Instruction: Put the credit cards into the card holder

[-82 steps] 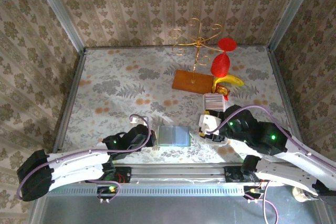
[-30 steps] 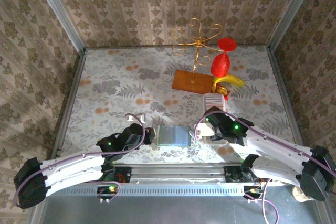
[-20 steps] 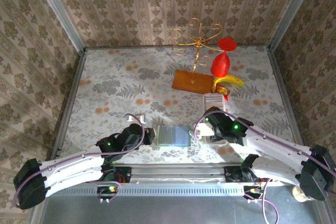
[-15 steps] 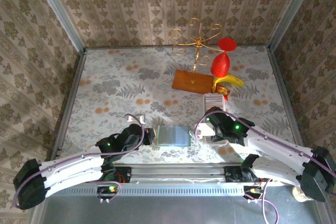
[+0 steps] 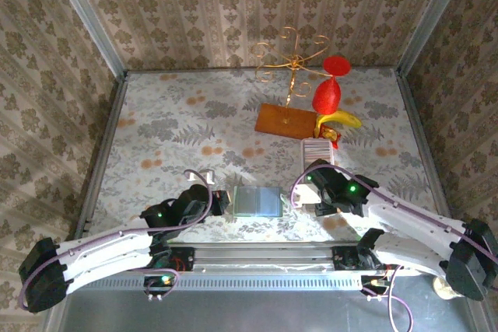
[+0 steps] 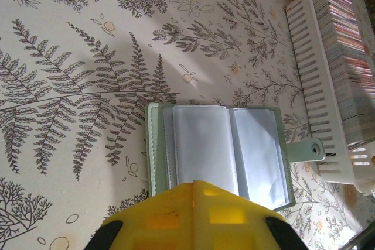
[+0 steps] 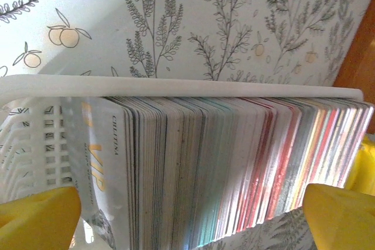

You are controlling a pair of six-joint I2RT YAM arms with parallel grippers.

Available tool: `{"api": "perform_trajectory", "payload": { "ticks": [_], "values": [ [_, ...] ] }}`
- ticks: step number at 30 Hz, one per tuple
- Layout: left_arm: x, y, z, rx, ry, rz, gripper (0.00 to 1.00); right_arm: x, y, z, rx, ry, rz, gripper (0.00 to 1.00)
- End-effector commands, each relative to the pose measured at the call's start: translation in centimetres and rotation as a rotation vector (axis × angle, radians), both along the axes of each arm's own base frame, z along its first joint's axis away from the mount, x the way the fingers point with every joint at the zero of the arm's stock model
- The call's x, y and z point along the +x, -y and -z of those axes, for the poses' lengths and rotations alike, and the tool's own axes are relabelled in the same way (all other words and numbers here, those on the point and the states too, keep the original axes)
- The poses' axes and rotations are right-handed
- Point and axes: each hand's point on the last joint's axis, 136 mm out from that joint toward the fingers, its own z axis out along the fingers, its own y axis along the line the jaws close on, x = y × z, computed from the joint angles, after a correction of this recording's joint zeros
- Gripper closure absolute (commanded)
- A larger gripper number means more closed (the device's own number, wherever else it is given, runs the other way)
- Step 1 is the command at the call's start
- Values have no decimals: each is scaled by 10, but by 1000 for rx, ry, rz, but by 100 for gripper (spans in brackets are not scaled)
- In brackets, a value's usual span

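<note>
The card holder [image 6: 217, 153] is lying open by the left gripper [image 6: 193, 218], fingers pressed together, while the right gripper [image 7: 187, 215] is hovering, fingers spread wide, over the credit cards [image 7: 234, 168] packed in the white ribbed tray [image 7: 176, 85], so seemingly none is loaded yet.

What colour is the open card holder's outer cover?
Pale grey-green, showing as a border around the card holder; the left wrist view shows it best.
</note>
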Motion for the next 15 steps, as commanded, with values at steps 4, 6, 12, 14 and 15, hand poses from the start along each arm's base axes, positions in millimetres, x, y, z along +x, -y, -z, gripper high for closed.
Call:
{"api": "perform_trajectory", "payload": {
  "ticks": [4, 6, 12, 14, 15],
  "values": [
    [-3, -6, 9, 22, -18, -3, 95, 5, -1, 9, -33, -32, 17, 2],
    [-3, -6, 8, 21, -17, -3, 95, 9, -3, 10, -39, -18, 20, 2],
    [-4, -7, 10, 22, -26, -5, 95, 15, -1, 11, -49, 8, 25, 14],
    [-4, -7, 11, 20, -27, -5, 95, 15, -1, 10, -46, 12, 24, 20],
    [-4, -7, 12, 18, -28, -6, 95, 15, -1, 9, -43, 15, 26, 24]
  ]
}}
